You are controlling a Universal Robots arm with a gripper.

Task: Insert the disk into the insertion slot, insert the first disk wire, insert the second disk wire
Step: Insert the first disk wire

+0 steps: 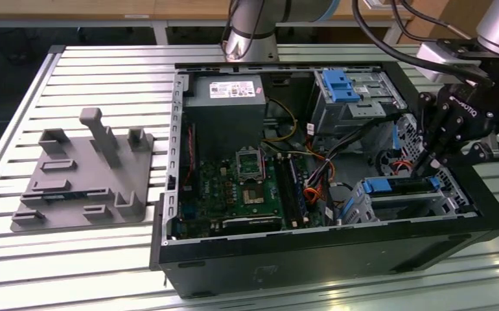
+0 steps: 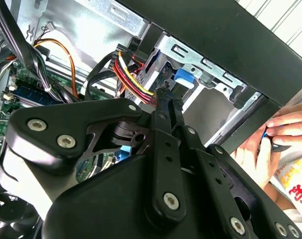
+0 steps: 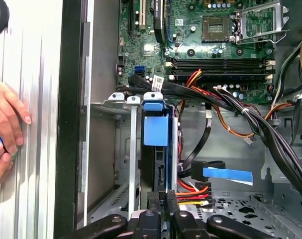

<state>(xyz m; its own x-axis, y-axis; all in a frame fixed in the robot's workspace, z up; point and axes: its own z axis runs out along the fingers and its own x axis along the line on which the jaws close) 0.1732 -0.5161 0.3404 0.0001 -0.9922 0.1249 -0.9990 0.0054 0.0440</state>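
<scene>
The disk (image 1: 396, 186), framed by its blue carrier, sits inside the insertion slot (image 1: 453, 194), a silver cage at the case's corner on the exterior view's right. In the first wrist view the disk (image 3: 155, 132) shows edge-on within the cage (image 3: 116, 104). My gripper (image 1: 424, 170) reaches down just behind the disk. In both wrist views its fingers are pressed together, shut on a black connector with red, yellow and black wires (image 2: 131, 74); the gripper (image 3: 163, 195) holds it right at the disk's rear edge. A second black cable with a blue tab (image 3: 228, 175) lies loose beside it.
The open case holds a motherboard (image 1: 249, 188), a power supply (image 1: 223, 103) and a taller grey bay with a blue latch (image 1: 340, 84). Cable bundles (image 3: 250, 114) cross near the cage. A person's hand (image 3: 6, 119) rests outside the case wall. A grey fixture (image 1: 85, 175) stands on the table.
</scene>
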